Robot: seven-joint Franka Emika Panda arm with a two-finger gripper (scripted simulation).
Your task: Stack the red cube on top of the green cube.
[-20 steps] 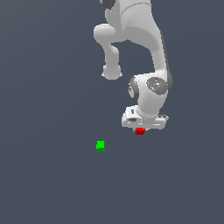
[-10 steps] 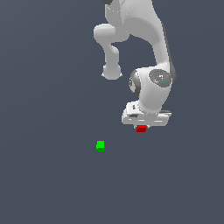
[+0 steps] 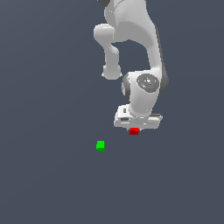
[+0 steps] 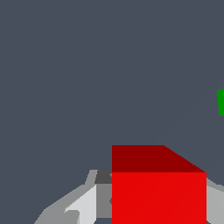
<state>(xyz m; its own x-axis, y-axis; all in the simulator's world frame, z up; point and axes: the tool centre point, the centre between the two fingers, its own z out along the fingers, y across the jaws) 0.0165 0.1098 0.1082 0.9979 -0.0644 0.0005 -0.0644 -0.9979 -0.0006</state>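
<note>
The red cube [image 3: 134, 131] sits just under the white gripper [image 3: 136, 129], held between its fingers and lifted off the grey floor. In the wrist view the red cube [image 4: 157, 188] fills the space between the grey fingers [image 4: 83, 203]. The green cube [image 3: 100, 145] rests on the floor, apart from the gripper, toward the exterior view's left and a little lower in that view. Only its edge shows in the wrist view [image 4: 221, 102].
The white arm [image 3: 140, 52] rises above the gripper. The plain dark grey floor [image 3: 52, 183] spreads all around the cubes.
The gripper has shifted slightly left with the red cube in it, toward the green cube. The green cube has not moved.
</note>
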